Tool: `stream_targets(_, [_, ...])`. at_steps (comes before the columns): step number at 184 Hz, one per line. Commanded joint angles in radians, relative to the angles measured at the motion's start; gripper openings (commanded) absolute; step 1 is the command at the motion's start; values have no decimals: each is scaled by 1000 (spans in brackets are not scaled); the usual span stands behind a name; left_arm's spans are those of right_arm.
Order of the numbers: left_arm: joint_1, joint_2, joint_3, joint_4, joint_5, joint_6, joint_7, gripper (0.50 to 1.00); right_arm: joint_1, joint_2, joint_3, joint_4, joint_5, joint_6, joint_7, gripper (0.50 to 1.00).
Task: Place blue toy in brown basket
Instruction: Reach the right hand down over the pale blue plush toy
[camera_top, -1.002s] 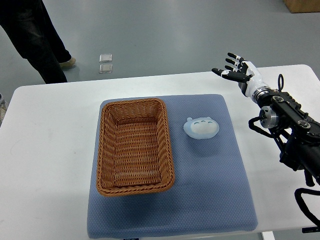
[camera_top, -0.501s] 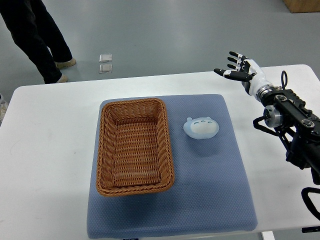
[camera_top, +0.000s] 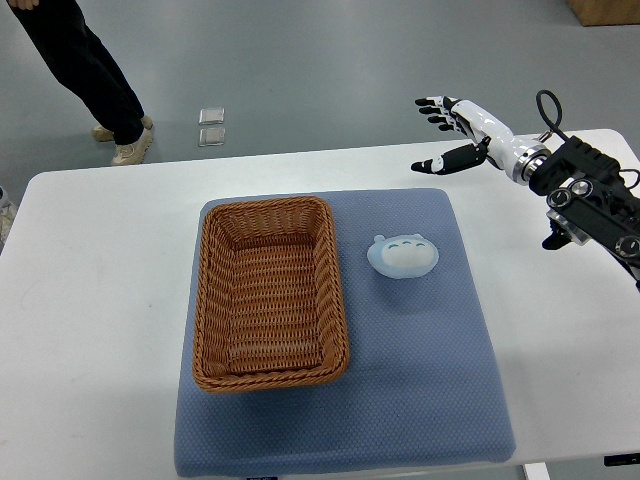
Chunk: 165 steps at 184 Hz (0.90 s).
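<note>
One hand was ours to use, the right hand (camera_top: 452, 131), fingers spread and empty above the table's far edge, while the blue toy (camera_top: 402, 255) lay down-left of it on the mat (camera_top: 420, 380), long axis crosswise, just right of the brown basket (camera_top: 268, 292).

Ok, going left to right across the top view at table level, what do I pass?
Bare white table → brown basket → blue toy on the blue mat → right robot hand, open and holding nothing.

text: none legible | labels: none | brands: none | numbers: none | signs: none
</note>
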<state>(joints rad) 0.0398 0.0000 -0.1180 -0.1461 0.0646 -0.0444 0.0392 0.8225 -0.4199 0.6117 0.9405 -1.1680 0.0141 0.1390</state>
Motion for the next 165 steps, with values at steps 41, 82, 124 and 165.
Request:
stream_targets(41, [0,0,1,-1,0,0,-1,1000,73,-149,-214,175,-114,87,85,913])
stream_targets(82, [0,0,1,-3,0,0,-1,1000,67,-146,-279,239,-121,89,86,913])
stream_targets(124, [0,0,1,-3,0,0,-1,1000,60,-135,-328,245,-133,93,86,913])
stream_targets(165, [0,0,1,-3,0,0,1,1000,56,-115,-368,201,-147,90,82,913])
